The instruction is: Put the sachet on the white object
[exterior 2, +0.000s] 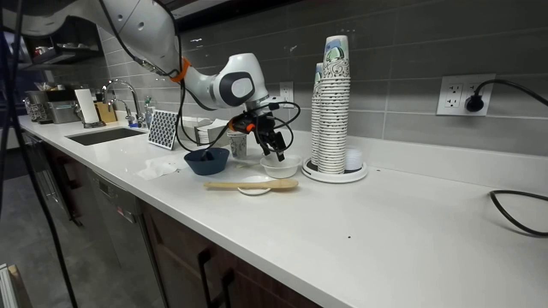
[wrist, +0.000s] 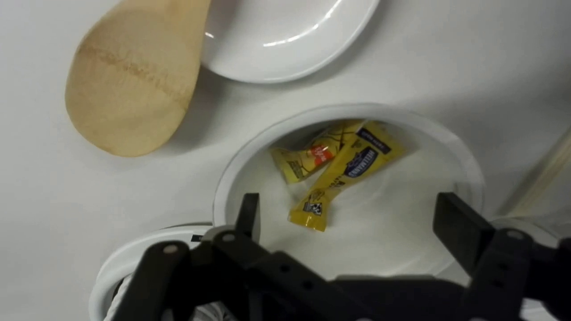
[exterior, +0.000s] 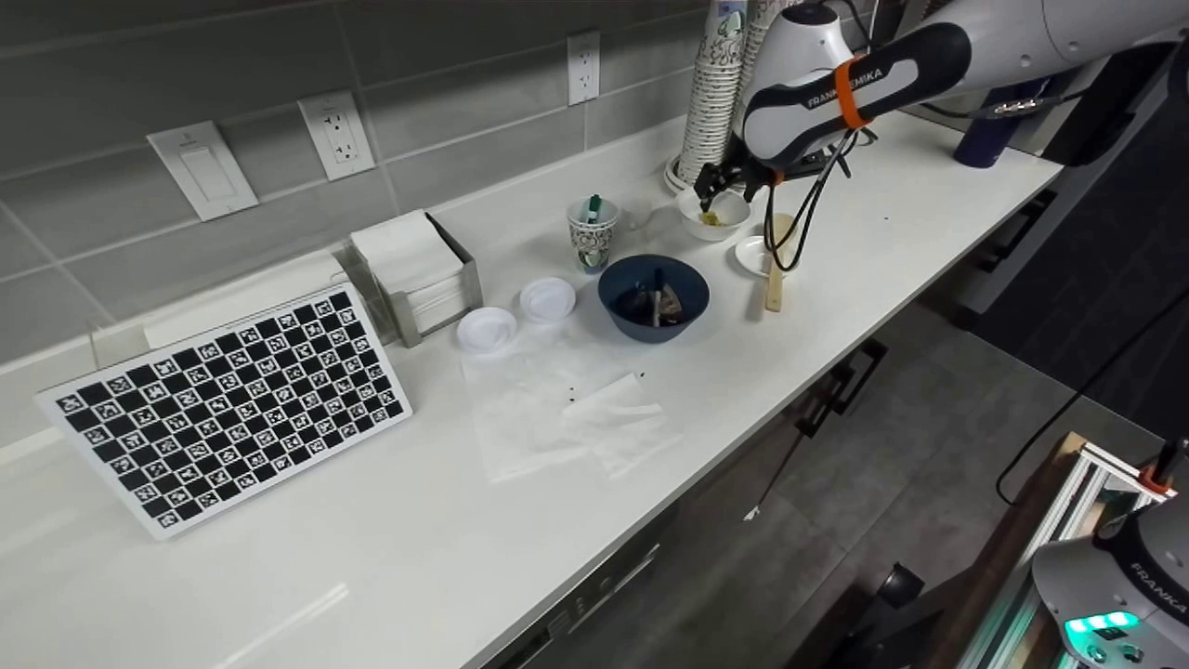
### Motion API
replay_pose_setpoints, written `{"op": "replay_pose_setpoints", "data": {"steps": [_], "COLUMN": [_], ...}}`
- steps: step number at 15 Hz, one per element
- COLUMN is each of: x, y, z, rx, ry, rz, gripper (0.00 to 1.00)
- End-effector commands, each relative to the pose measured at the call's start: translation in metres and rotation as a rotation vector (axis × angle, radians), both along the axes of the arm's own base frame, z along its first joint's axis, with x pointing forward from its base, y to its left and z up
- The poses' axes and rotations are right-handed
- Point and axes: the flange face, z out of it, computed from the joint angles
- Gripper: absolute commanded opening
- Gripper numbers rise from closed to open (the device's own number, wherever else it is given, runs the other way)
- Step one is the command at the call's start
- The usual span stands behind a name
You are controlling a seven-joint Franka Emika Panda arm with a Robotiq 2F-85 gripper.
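2 fingers [wrist: 461,232] apart, 2 sachets [wrist: 340,174] in 1 bowl [wrist: 379,232]

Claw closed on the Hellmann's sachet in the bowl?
No: the wrist view shows the claw wide open, and the Hellmann's sachet lies in the white bowl, clear of both sides of the grip.

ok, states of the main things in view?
Gripper: open, holding nothing
Sachets: two, overlapping
White bowl: upright, sachets inside
White dish: wooden spoon lying across it
Blue bowl: upright, not empty
Paper cup: upright, green item inside
Cup stacks: upright, nested
Napkin holder: stocked
Plug: in outlet
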Motion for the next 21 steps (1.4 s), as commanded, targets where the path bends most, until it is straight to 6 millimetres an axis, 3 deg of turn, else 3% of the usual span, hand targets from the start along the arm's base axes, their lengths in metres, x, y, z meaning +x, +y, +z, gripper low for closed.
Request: {"op": "replay_pose_setpoints", "data": {"steps": [1, 5, 6, 11, 14, 16, 18, 21], "x": [0.015, 0.026, 0.029, 0.043, 0.047, 0.047, 0.048, 0.047], "y": [0.002, 0.008, 0.008, -0.001, -0.01, -0.014, -0.014, -0.006], "z": [-0.013, -0.025, -0.028, -0.044, -0.051, -0.057, -0.059, -0.042], "rx": [0.04, 0.06, 0.056, 0.032, -0.014, -0.022, -0.015, 0.023], "ry": [0.007, 0.0, 0.0, -0.005, 0.007, 0.028, 0.044, 0.055], "rz": [-0.027, -0.025, -0.032, -0.1, -0.172, -0.204, -0.219, -0.213], "gripper": [1.0, 0.96, 0.91, 0.78, 0.77, 0.53, 0.39, 0.18]}}
